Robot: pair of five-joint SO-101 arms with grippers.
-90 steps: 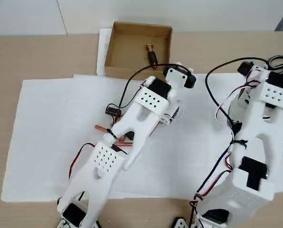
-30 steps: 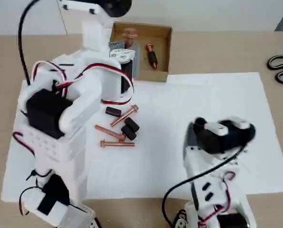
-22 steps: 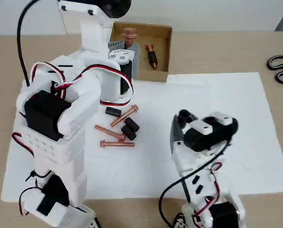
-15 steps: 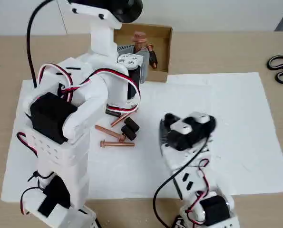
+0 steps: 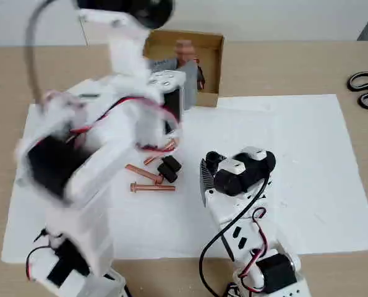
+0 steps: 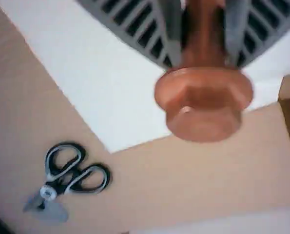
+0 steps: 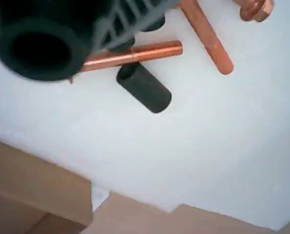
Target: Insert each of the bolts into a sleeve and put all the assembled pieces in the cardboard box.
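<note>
- Gripping a copper bolt [image 6: 203, 97], the left gripper [image 5: 182, 60] hangs by the cardboard box [image 5: 219, 62]
- Apparently the right gripper [image 5: 203, 179] clamps a black sleeve [image 7: 35, 48] beside loose bolts [image 7: 135, 53]

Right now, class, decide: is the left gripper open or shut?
Shut: the left gripper clamps a copper bolt, grey fingers against both sides of its shank.

The left gripper's [image 6: 203, 44] grey, slat-patterned plastic fingers [image 6: 130, 24] clasp a shiny copper-coloured hex-headed metal bolt [image 6: 203, 100]. Beyond those fingertips lie a plain white paper sheet [image 6: 86, 83], the tan wooden table [image 6: 193, 185] and black-handled steel scissors [image 6: 69, 178]. The right gripper's [image 5: 203, 182] fingers [image 7: 127, 17], also grey and slatted, hold what looks like a matt black hollow sleeve [image 7: 37, 48]. Past them lie loose copper bolts [image 7: 130, 54], a second black sleeve [image 7: 144, 87] and the brown cardboard box [image 5: 208, 99].
</note>
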